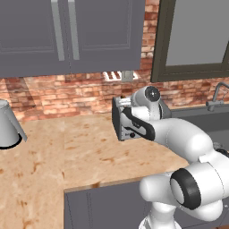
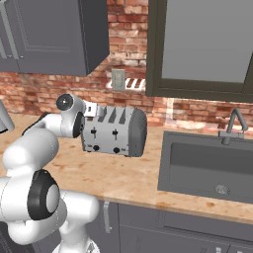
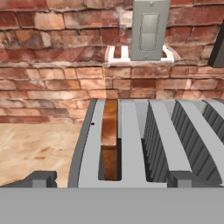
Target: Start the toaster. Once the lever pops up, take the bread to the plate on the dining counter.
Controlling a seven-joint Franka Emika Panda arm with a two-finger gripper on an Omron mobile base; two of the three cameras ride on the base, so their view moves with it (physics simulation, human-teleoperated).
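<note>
Silver-grey toaster (image 2: 114, 132) upright on counter; brown bread (image 3: 109, 140) stands on edge in its nine o'clock slot in the hand view.

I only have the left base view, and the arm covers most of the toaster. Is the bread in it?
Observer: Yes. The hand view looks down on the toaster, and the bread stands in its left slot.
Operator: How is the gripper?
Observer: Open; its fingertips stand wide apart above the toaster's near edge, touching nothing.
Operator: Are the levers pressed?
Observer: The right base view shows both levers high on the front, so apparently not yet.
</note>
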